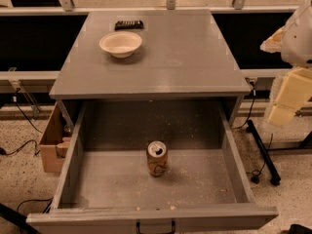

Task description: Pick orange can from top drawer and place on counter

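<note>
Overhead view of my workspace, read left to right. At far left, one open light-brown box stands on the speckled floor, against the cabinet's left side. On the grey table, left of centre, I count one cream bowl, upright, and just behind it, near the far edge, one flat dark object that I cannot identify; the two sit near each other but apart. Below the table, the one top drawer is pulled fully open, its floor scattered with crumbs. One orange can stands upright near the middle of that floor, pull-tab lid facing up, well apart from every wall. One small dark handle shows on the front panel. At far right, the single end effector hangs beside the cabinet, off the table and outside the drawer, holding nothing; it is wide open.
</note>
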You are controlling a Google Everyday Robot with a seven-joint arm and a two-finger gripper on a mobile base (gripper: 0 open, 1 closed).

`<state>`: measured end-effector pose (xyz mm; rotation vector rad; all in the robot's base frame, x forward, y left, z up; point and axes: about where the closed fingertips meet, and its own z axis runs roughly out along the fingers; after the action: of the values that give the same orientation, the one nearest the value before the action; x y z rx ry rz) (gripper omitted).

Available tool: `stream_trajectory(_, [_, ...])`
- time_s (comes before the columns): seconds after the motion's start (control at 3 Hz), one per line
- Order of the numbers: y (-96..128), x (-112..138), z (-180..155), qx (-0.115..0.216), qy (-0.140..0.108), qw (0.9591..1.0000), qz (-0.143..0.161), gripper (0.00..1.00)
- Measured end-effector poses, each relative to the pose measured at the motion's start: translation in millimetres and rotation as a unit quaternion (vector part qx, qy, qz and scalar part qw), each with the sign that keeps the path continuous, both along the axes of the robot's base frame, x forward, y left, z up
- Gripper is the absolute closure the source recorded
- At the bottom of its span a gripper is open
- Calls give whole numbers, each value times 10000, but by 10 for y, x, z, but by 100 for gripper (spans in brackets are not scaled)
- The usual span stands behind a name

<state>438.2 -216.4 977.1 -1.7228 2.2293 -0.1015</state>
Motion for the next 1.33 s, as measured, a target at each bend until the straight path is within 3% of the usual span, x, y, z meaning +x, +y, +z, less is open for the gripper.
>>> stream_trajectory(0.67, [-3, 9, 13, 117, -59, 9999, -41, 0])
stream_trajectory(1.0, [-30, 53, -450, 674, 72, 9977, 54, 0])
stream_trajectory(1.33, [73, 104, -1120, 1723, 28, 9847, 245, 0])
